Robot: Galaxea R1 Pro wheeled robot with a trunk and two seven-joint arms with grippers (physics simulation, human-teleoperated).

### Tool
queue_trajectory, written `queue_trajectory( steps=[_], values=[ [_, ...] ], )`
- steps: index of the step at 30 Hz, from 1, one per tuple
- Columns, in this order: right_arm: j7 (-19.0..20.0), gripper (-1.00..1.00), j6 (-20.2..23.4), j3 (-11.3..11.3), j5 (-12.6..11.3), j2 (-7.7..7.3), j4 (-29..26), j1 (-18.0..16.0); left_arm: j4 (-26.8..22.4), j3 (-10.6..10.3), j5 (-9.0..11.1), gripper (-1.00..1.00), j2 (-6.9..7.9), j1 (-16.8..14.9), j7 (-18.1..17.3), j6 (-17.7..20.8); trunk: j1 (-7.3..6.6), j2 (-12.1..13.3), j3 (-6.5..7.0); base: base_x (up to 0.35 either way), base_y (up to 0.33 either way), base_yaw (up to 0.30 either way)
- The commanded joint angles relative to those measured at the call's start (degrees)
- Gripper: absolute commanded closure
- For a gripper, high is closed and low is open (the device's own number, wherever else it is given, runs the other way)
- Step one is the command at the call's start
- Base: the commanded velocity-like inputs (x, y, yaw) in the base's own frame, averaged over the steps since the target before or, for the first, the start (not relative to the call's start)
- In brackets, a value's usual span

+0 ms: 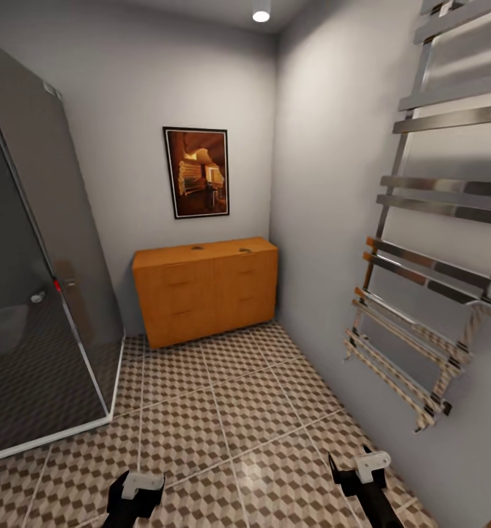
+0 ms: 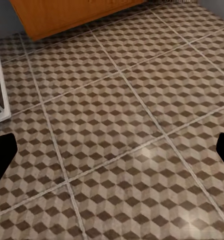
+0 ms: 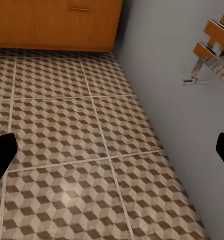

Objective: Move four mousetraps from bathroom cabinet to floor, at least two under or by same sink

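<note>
The orange-brown cabinet (image 1: 205, 290) stands against the far wall, its drawers closed; its lower front also appears in the left wrist view (image 2: 66, 15) and the right wrist view (image 3: 51, 25). Two tiny dark things (image 1: 198, 248) lie on its top, too small to identify as mousetraps. The cube-patterned bathroom floor (image 1: 223, 411) stretches from it to me. My left gripper (image 1: 135, 495) (image 2: 112, 155) and right gripper (image 1: 366, 477) (image 3: 112, 155) hang low over the tiles, both open and holding nothing. The sink is out of view.
A glass shower enclosure (image 1: 40, 293) with a white base rim fills the left side. A chrome towel radiator (image 1: 436, 279) juts from the right wall (image 3: 182, 125). A framed picture (image 1: 196, 172) hangs above the cabinet.
</note>
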Motion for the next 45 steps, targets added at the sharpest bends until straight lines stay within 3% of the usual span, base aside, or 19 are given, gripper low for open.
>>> queue_trajectory(
  steps=[1,11,45],
  values=[
    [-0.4,-1.0,-0.1,0.5,-0.1,-0.01,0.0,0.0,0.2,-0.5,0.3,-1.0,-0.04,-0.1,0.0,0.3,0.07,-0.1,-0.13,0.32,0.0,0.003],
    [-0.4,-1.0,-0.1,0.5,-0.1,0.01,0.0,0.0,0.2,-0.5,0.3,-1.0,-0.11,-0.1,-0.1,2.8,0.07,-0.1,-0.13,0.321,0.0,0.001],
    [-0.4,-1.0,-0.1,0.5,-0.1,-0.01,0.0,0.0,0.2,-0.5,0.3,-1.0,-0.12,-0.1,0.0,3.0,0.07,-0.1,-0.13,0.322,0.0,0.035]
  ],
)
